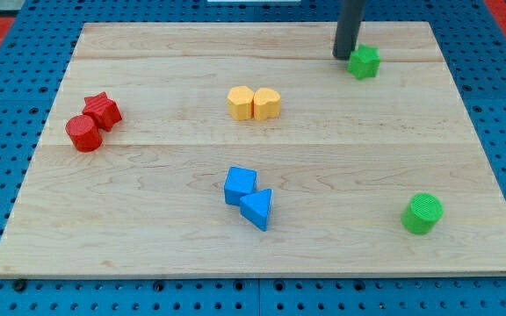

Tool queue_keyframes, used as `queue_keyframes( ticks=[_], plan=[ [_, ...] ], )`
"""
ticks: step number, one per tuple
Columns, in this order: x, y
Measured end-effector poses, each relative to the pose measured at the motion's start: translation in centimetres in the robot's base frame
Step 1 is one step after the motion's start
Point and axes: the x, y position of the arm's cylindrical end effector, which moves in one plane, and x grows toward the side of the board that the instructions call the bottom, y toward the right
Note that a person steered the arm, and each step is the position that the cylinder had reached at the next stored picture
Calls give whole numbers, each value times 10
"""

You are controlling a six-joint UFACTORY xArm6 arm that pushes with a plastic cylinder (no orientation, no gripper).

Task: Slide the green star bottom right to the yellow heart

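- My tip (343, 56), a bare rod holding nothing, touched the green star (364, 61) at its 9 o'clock.
- The star showed no long axis.
- The yellow heart (266, 104) lay at the star's 8 o'clock.

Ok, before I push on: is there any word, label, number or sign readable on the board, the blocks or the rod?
None: no text, number or sign shows anywhere in the camera view.
The wooden board, the green star, the yellow heart and the other blocks are plain.
The dark rod ending in my tip, just left of the green star, carries no marking.
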Motion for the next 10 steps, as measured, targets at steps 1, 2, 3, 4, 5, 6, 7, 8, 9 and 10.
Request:
queue_keyframes(
  ticks=[1,2,3,4,5,6,7,8,9,10],
  plan=[
    [4,-20],
    [-49,-19],
    [-47,10],
    [22,10],
    [50,3],
    [-11,8],
    [0,51],
    [82,40],
    [76,61],
    [43,104]
  ],
)
